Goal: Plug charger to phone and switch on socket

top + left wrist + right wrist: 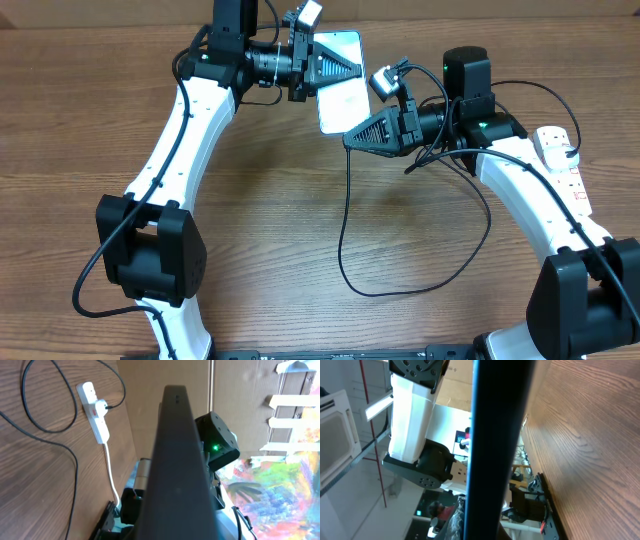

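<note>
Thin black charger cable (343, 215): light and limp, likely springy in its loops. Best held by the stiff connector tip, hidden here. It loops over the wood-grain surface (250, 230) up to the right hand (347, 138), which is pinched shut, seemingly on the cable's end, just below the slim rectangular teal-screened phone (340, 105). Left hand (355, 68) closed on the phone's side. White power strip (560, 150) far right.

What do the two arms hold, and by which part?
The phone and the charger cable, apparently: the left gripper grips the phone's far half, the right gripper the cable's end, jaws shut.
</note>
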